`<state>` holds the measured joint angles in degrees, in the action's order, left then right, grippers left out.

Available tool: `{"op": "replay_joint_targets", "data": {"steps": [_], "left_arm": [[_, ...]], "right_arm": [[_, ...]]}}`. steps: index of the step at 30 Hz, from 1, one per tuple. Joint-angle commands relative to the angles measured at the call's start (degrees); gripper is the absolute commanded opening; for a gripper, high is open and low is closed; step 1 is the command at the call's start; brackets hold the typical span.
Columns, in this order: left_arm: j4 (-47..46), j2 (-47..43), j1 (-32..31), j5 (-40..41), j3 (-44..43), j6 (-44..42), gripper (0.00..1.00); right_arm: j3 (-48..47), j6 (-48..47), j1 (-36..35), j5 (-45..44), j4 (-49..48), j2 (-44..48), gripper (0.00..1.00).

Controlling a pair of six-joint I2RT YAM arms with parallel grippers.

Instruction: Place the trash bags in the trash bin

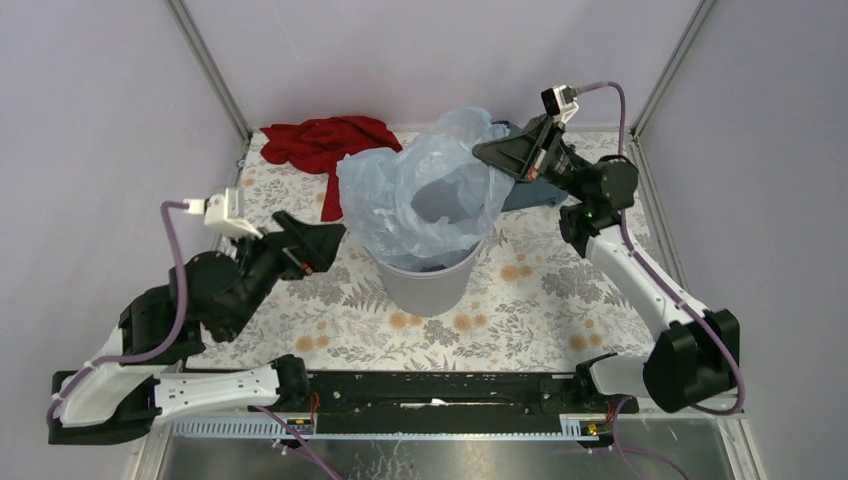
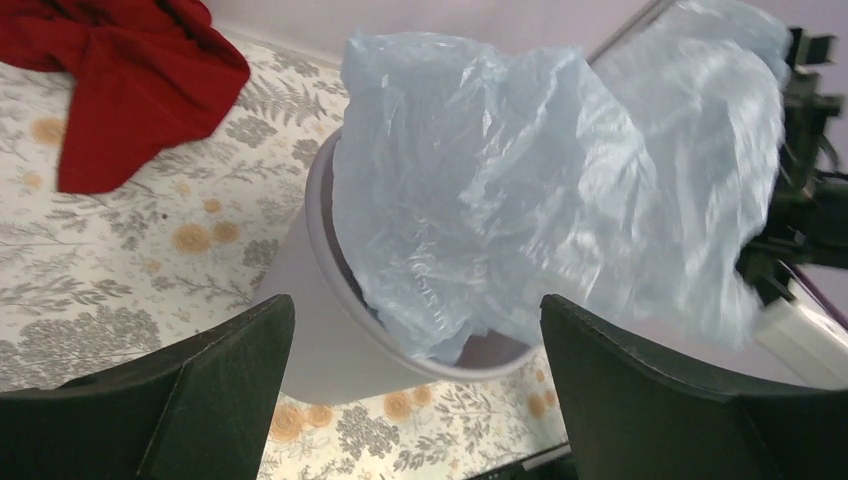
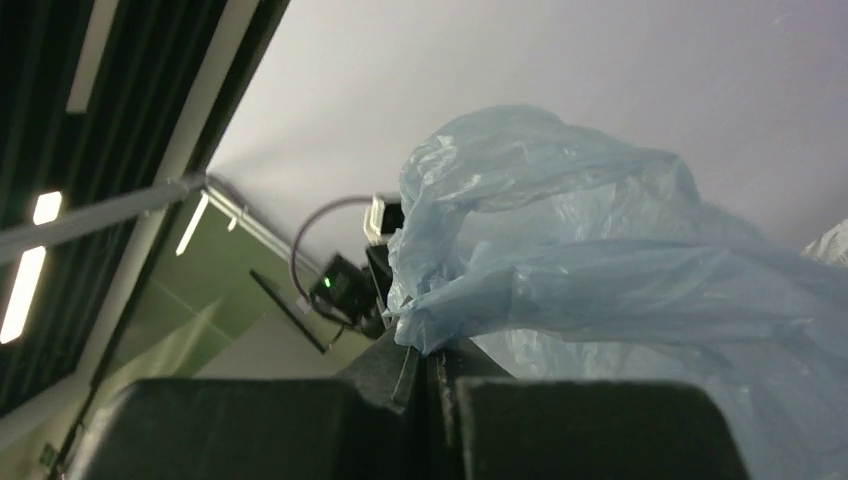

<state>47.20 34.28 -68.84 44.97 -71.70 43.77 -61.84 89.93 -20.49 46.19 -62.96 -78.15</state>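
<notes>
The light grey trash bin (image 1: 428, 285) stands mid-table. The pale blue translucent trash bag (image 1: 425, 190) sits partly inside it and billows above the rim; it also shows in the left wrist view (image 2: 520, 190) and the right wrist view (image 3: 600, 270). My right gripper (image 1: 487, 153) is shut on the bag's upper right edge (image 3: 430, 335) and holds it up above the bin. My left gripper (image 1: 335, 238) is open and empty, left of the bin (image 2: 320, 300), not touching it.
A red cloth (image 1: 322, 145) lies at the back left of the flowered table (image 1: 540, 300), also seen in the left wrist view (image 2: 120, 80). A teal-blue cloth (image 1: 530, 190) lies behind the bin under the right arm. Cage posts stand at the back corners.
</notes>
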Motion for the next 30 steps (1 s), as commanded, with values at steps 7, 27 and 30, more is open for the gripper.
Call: {"op": "replay_joint_targets", "data": {"steps": [7, 27, 30], "left_arm": [[2.27, 25.13, 0.88, 11.25, -19.90, -12.65, 0.92], [-13.16, 31.14, 24.04, -42.27, -4.05, -13.59, 0.61], [-12.07, 28.96, 24.02, -43.73, -0.34, -12.12, 0.59]], "right_arm": [[8.03, -7.51, 0.80, 8.95, 7.21, 9.85, 0.00], [4.28, -18.73, 0.76, 14.10, 20.67, 10.36, 0.00], [2.74, -18.77, 0.27, 15.45, 20.21, 7.65, 0.00]]}}
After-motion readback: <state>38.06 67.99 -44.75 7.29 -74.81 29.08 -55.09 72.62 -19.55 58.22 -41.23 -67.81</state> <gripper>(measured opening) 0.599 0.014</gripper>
